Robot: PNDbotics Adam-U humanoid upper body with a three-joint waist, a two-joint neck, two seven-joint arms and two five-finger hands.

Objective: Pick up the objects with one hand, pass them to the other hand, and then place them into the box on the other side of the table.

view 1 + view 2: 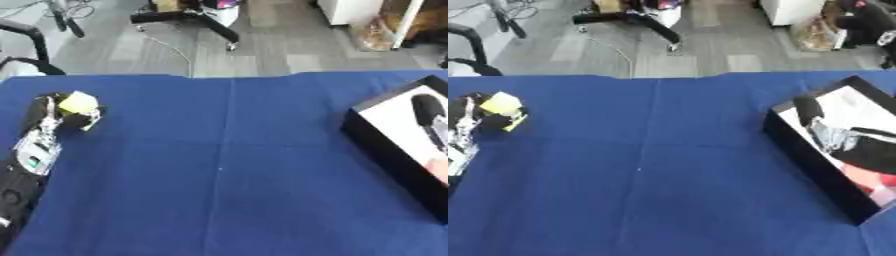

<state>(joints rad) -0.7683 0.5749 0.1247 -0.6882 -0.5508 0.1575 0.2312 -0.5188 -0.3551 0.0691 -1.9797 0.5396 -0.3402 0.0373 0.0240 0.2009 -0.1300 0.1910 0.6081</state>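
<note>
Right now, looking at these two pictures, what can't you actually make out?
- Yellow block, left eye view: the left hand curls round it; its underside is hidden, and a paler piece beside it is too blurred to name.
- Box, both views: cut off by the right edge.
- Right hand, raised well above the table: blurred; its fingers cannot be read.
- Red thing in the box: unidentifiable.

Left hand (48, 117) far left of table (219, 165); box (815, 165) right.
</note>
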